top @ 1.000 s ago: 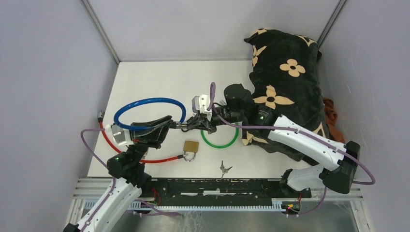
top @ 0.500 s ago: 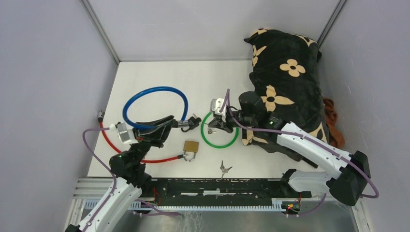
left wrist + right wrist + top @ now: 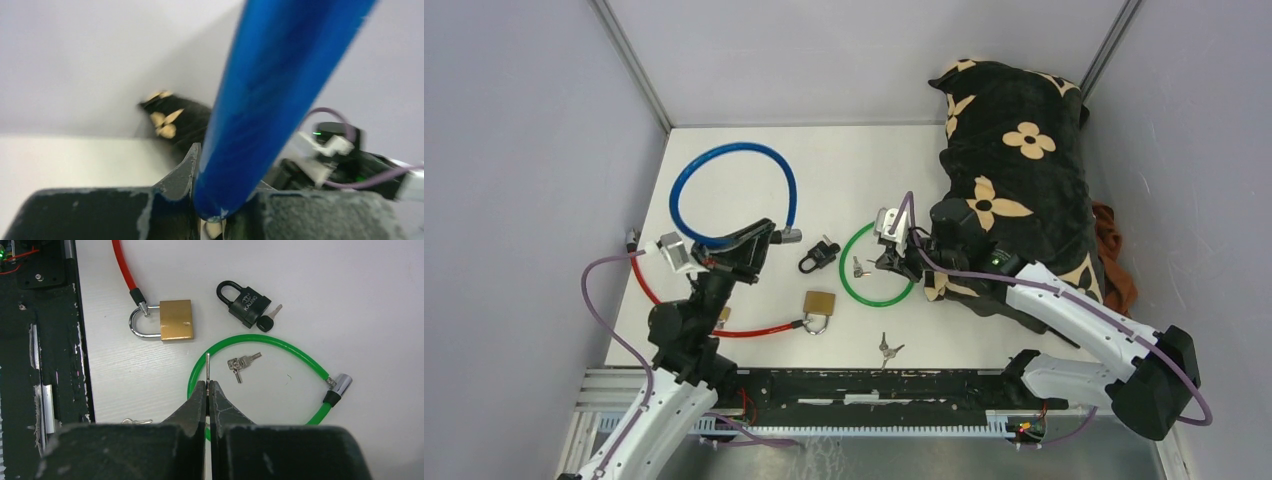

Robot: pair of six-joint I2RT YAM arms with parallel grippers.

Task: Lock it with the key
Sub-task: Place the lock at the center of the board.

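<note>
Your right gripper [image 3: 208, 386] is pinching a thin key [image 3: 208, 366] edge-on between closed fingers; its wrist camera is showing this, and the top view is also showing the blade, sticking out from the fingertips. From those fingertips, a brass padlock [image 3: 172, 320] on a red cable [image 3: 122, 265] is lying at 11 o'clock. A black padlock [image 3: 245, 302] is sitting at 1 o'clock, and a small key bunch [image 3: 241, 363] is resting inside the green cable [image 3: 260, 339] at 2 o'clock.

Your left gripper [image 3: 212, 202] is clamping the blue cable [image 3: 270, 90], which is filling its wrist view. From above, that left gripper [image 3: 759, 240] is holding the loop near its silver end, with the ring standing toward 12 o'clock.

Your right arm is stretching from the near right corner toward 10 o'clock, past the flowered pillow [image 3: 1014, 150]. Your left arm is rising from the near left, its gripper pointing toward 1 to 2 o'clock.
</note>
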